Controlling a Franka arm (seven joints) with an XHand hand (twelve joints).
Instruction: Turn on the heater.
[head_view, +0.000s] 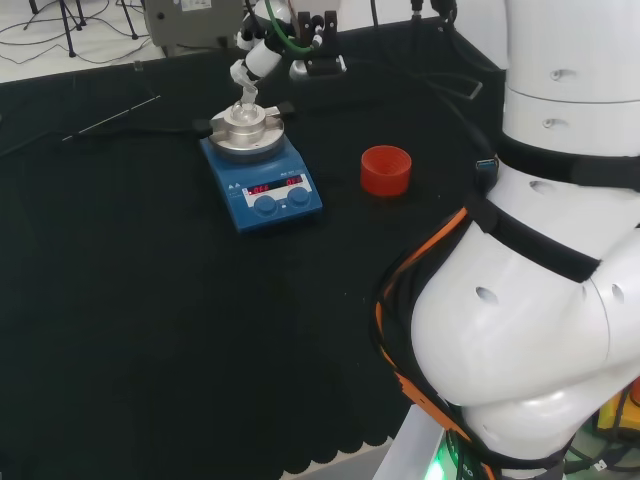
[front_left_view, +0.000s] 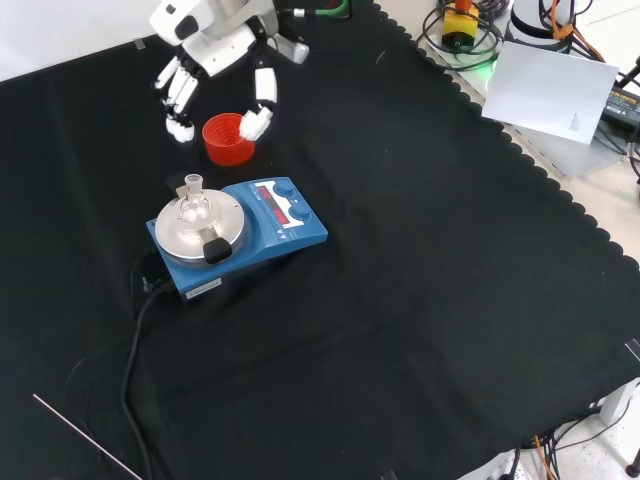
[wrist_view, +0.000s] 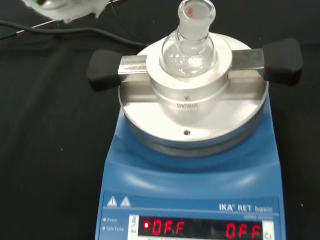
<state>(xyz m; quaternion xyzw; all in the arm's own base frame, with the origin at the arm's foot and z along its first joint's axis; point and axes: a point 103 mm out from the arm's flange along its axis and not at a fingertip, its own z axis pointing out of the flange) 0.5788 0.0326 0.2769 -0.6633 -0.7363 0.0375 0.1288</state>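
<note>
- A blue heater (front_left_view: 250, 235) sits on a desk (front_left_view: 420, 300) covered with black cloth, left of centre in the front view.
- The heater has a round silver top plate (wrist_view: 195, 115) and a sloped front panel with red lit displays (wrist_view: 200, 229) and two blue knobs (head_view: 282, 203).
- A metal block with two black handles (wrist_view: 282, 59) rests on the plate.
- A small clear glass flask (wrist_view: 190, 42) stands upright in the middle of the block.
- The black and white hand (front_left_view: 215, 60) hovers at the top left of the front view, above and behind the heater, touching nothing.
- Its fingers hang down, relaxed and spread apart.
- A red ribbed ring (front_left_view: 230, 138) stands on the cloth just behind the heater in the front view, below the hand's fingertips.
- In the head view the ring is to the right of the heater, apart from it.
- A black cable (front_left_view: 135, 340) runs from the heater's left end toward the near edge of the cloth in the front view.
- A thin rod (front_left_view: 85, 437) lies on the cloth at the lower left of the front view.
</note>
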